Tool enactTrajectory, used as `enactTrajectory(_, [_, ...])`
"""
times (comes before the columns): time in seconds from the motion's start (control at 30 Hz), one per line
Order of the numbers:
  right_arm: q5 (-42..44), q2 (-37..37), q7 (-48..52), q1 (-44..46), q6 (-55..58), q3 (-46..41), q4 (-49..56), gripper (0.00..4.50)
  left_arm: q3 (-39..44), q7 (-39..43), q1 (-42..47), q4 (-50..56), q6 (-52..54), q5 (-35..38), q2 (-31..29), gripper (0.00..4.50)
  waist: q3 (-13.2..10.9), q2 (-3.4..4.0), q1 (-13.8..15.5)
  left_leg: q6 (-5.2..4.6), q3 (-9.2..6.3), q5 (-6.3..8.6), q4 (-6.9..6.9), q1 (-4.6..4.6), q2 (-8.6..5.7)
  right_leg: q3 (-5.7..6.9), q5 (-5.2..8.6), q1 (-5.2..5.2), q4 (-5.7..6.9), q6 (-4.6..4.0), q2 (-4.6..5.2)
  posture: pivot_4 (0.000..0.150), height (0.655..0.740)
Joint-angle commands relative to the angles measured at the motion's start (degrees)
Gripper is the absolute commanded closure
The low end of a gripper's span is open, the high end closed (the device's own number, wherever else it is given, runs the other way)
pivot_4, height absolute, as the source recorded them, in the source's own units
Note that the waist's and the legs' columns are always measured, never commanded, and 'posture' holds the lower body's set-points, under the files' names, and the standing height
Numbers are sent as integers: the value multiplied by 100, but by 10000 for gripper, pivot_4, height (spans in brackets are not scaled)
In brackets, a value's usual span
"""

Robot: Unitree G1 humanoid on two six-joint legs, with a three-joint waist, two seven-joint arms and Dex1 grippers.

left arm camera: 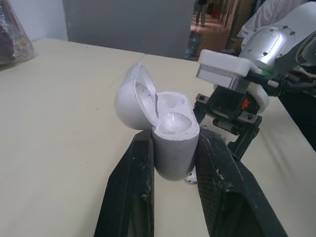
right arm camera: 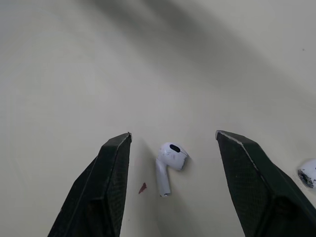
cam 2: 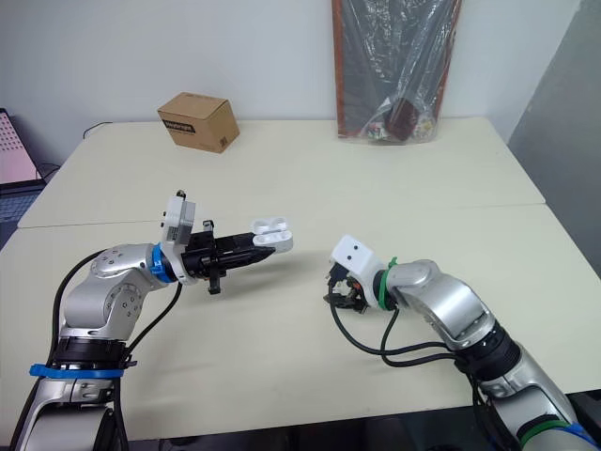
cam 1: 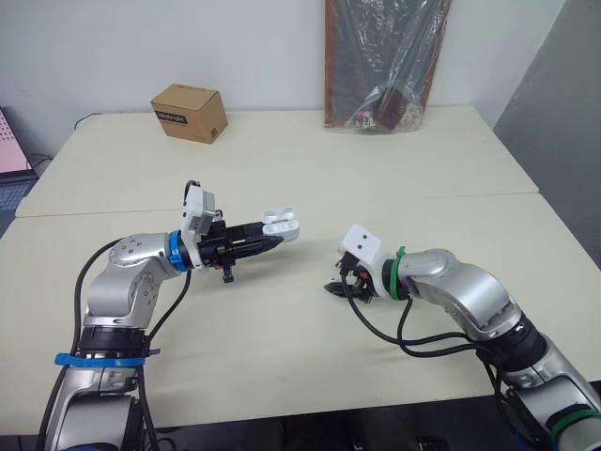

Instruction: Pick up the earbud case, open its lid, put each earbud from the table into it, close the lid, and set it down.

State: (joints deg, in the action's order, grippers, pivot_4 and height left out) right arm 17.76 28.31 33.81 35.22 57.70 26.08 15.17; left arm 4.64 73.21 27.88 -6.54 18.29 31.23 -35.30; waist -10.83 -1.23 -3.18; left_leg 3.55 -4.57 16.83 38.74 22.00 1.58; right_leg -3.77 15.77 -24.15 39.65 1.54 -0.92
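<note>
Cream desk point(cam 1: 310, 178), seam running across its middle. Brown cardboard box point(cam 1: 190, 113) near far-left edge, upright. Clear plastic bag point(cam 1: 385, 66) leans on the wall at far edge, dark contents inside. Small red speck point(right arm camera: 142, 187) on desk surface.

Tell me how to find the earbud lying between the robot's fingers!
Look at the big cream table, then at the right gripper hanging low over it. The earbud lies on the table between its two open black fingers. The other earbud sits outside the fingers, off to one side.
</note>
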Motion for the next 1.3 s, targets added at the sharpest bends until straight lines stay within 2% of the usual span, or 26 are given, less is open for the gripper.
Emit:
enactTrajectory(0.03, [-139, -44, 3, -28, -134, -48, 42, 16791, -12, 73, -20, 248, -118, -13, -59, 37177, 0, 0, 0, 0, 0, 0, 0, 0, 0, 0, 0, 0, 0, 0, 0, 1500, 7400])
enactTrajectory(0.43, [-321, -167, 44, -263, -129, -60, -4, 16791, -11, 103, -14, 182, -118, 14, -18, 37177, 0, 0, -3, 0, -1, 0, 0, -3, 0, 1, 0, 2, 0, 0, -1, 1500, 7400])
enactTrajectory(0.67, [-405, -200, 50, -279, -154, -63, -22, 39696, -6, 131, -24, 153, -139, -7, -5, 37177, 0, 0, -3, 0, -1, 0, 0, -3, 1, 1, 0, 2, -1, 0, -1, 1500, 7400])
enactTrajectory(0.7, [-413, -196, 59, -277, -154, -60, -21, 40996, -5, 137, -25, 145, -146, -11, -4, 37177, 0, 0, -3, 0, -1, 0, 0, -2, 0, 1, 0, 2, -1, 0, -1, 1500, 7400])
enactTrajectory(0.93, [-465, 52, 288, -250, -269, -21, 31, 40970, -26, 159, -21, 93, -195, -32, 17, 37177, 0, 0, -2, 0, -1, 0, 0, -3, -1, 1, 0, 3, -2, 0, 0, 1500, 7400])
enactTrajectory(1.17, [-634, 1947, 1780, -859, -1963, -244, 508, 40970, -58, 215, -2, 3, -270, -85, 40, 37177, 0, 1, 84, -1, 0, 1, -1, 4, -5, 3, -4, 10, -34, 8, 3, 1500, 7400])
enactTrajectory(1.3, [-615, 2647, 2283, -1278, -2559, -613, 433, 40970, -75, 230, 5, -36, -302, -98, 74, 37177, 0, 0, 118, -3, 2, 2, -3, 7, -3, 2, -6, 14, -53, 12, 3, 1500, 7400])
